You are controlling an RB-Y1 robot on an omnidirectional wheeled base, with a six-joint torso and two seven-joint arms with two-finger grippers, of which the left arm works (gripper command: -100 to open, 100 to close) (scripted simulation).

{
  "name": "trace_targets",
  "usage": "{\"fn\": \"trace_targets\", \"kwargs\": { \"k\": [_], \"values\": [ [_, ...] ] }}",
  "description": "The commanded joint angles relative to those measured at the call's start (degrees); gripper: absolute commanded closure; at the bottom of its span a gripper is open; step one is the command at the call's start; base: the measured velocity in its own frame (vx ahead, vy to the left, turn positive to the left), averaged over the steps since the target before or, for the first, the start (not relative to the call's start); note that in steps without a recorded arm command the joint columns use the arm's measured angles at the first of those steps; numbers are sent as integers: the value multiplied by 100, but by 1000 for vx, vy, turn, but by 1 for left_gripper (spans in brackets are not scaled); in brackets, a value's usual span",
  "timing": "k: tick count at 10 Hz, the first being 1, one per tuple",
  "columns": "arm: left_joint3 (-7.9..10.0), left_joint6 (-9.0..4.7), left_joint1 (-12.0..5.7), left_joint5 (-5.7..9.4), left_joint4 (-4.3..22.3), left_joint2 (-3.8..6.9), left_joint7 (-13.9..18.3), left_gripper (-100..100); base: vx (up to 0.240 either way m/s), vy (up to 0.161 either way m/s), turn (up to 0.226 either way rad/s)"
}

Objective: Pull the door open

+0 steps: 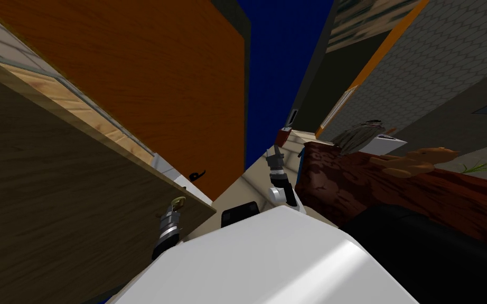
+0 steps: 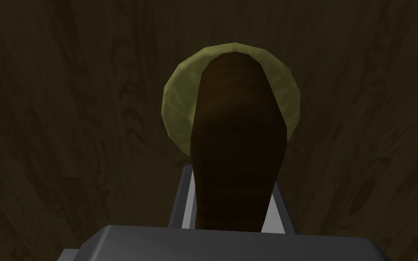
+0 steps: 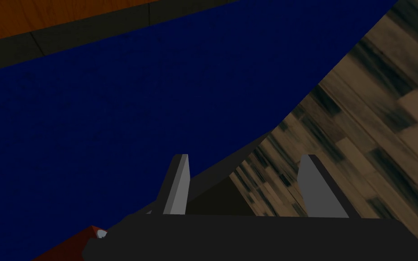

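At the robot's left, close beside the chest:

1. Door [image 1: 68,211]. Brown wood grain, slanting across the head view. Its free edge is standing off from the orange panel [image 1: 147,79] behind it, so it appears to be partly swung already.
2. Handle [image 2: 237,149]. A dark lever on a dull green-gold round plate [image 2: 176,108], sitting near the door's free edge.
3. Left gripper [image 2: 233,181]. It is clamping the lever, with a finger [image 2: 186,199] pressing on each side. The hold seems to be toward the lever's free end, probably so a backward draw is carrying the door along.
4. Right gripper [image 3: 244,158]. Its fingers are standing apart and holding nothing. It is hanging ahead of the chest, facing a blue wall [image 3: 113,113] and a plank floor [image 3: 376,136], and is likely being kept clear of the door's swing.
5. Black lever [image 1: 197,175]. It is sitting on the orange panel, untouched.
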Motion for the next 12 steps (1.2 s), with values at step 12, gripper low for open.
{"fn": "trace_targets", "kwargs": {
  "k": [12],
  "values": [
    [-746,-237,317,-505,-285,219,575,100,-185,37,-84]
  ]
}}
